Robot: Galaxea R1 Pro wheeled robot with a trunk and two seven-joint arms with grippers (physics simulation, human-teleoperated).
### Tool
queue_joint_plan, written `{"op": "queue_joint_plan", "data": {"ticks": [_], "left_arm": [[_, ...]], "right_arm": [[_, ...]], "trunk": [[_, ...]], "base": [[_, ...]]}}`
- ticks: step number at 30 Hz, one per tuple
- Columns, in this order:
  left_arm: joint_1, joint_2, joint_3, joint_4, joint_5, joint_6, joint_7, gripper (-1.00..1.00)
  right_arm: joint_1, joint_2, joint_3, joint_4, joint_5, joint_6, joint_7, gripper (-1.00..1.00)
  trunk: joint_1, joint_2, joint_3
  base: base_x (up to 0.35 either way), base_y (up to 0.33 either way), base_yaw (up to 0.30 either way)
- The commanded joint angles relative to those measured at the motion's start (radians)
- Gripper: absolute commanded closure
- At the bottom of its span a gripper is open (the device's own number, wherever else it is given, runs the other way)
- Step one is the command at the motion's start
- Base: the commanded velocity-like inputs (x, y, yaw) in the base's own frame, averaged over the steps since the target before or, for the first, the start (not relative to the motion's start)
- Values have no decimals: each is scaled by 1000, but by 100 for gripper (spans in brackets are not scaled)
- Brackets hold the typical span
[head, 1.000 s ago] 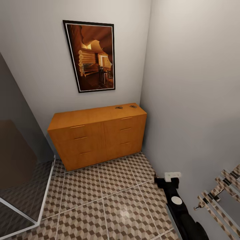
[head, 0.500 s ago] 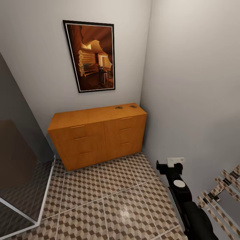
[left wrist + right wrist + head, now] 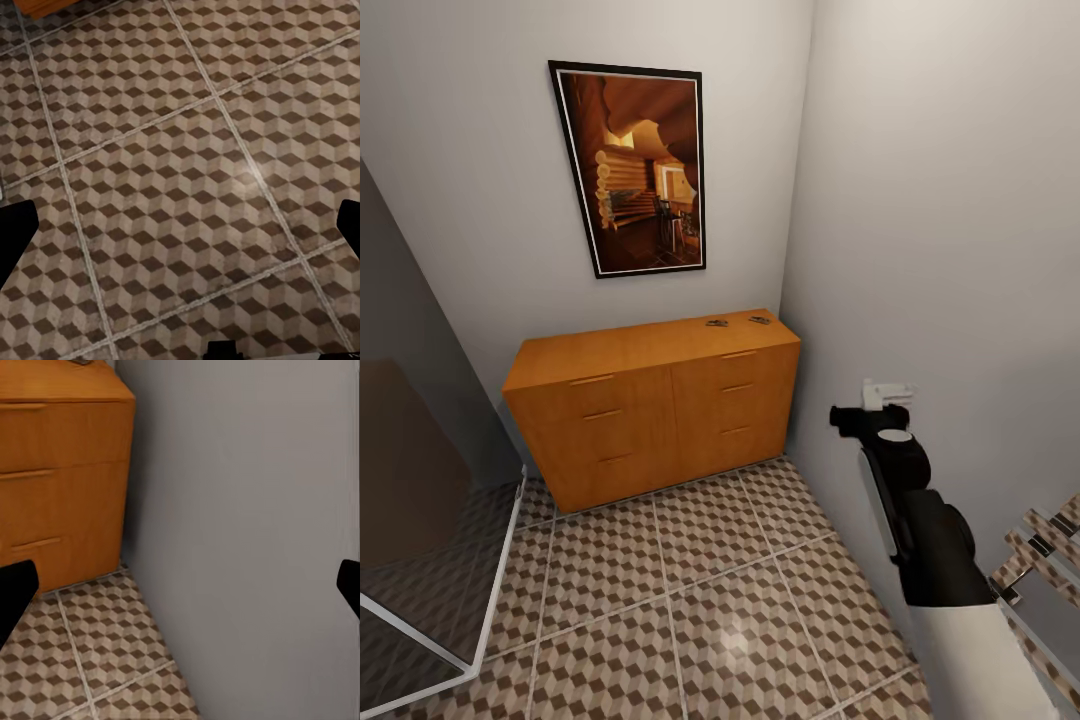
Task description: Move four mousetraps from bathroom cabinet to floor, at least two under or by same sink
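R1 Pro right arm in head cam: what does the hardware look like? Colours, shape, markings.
The right arm has rounded glossy black link housings, with a white segment toward the shoulder and a pale grey-white round cap on top near the wrist. The right gripper is black with a small white blocky part at its tip. No cables or lettering visible.

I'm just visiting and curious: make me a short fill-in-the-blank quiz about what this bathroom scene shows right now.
1. The two small mousetraps lie on the cabinet's ____.
2. Above the cabinet hangs a framed ____.
3. The floor tiles carry a ____ pattern.
4. The raised arm near the wall is the robot's ____ one.

Missing words: top; picture; cube; right
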Motion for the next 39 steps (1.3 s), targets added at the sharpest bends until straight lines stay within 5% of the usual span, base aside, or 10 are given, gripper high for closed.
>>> {"op": "queue_joint_plan", "data": {"ticks": [1,7,14,15,18,19,25,31,39], "left_arm": [[-2,-1,-8,4,9,-6,1,-100],[-2,-1,-8,4,9,-6,1,-100],[-2,7,-7,4,9,-6,1,-100],[-2,9,-7,4,9,-6,1,-100],[-2,10,-8,4,9,-6,1,-100],[-2,10,-8,4,9,-6,1,-100],[-2,10,-9,4,9,-6,1,-100],[-2,9,-9,4,8,-6,0,-100],[-2,8,-9,4,9,-6,-1,-100]], "right_arm": [[-29,3,1,1,8,25,1,-100],[-226,37,3,40,7,134,0,-100],[-483,99,5,198,22,169,-2,-100],[-577,114,5,281,31,172,-2,-100],[-727,129,5,438,43,174,-1,-100],[-828,135,5,557,48,174,0,-100],[-1086,144,5,890,55,160,1,-100],[-1217,154,5,1048,57,124,2,-100],[-1246,154,4,1096,56,112,7,-100]], "trunk": [[1,-2,-2],[1,-2,-2],[1,-2,-2],[1,-2,-2],[1,-2,-2],[1,-2,-2],[1,-2,-2],[1,-2,-2],[1,-2,-2]], "base": [[0,0,0],[0,0,0],[0,0,0],[0,0,0],[0,0,0],[0,0,0],[0,0,0],[0,0,0],[0,0,0]]}}
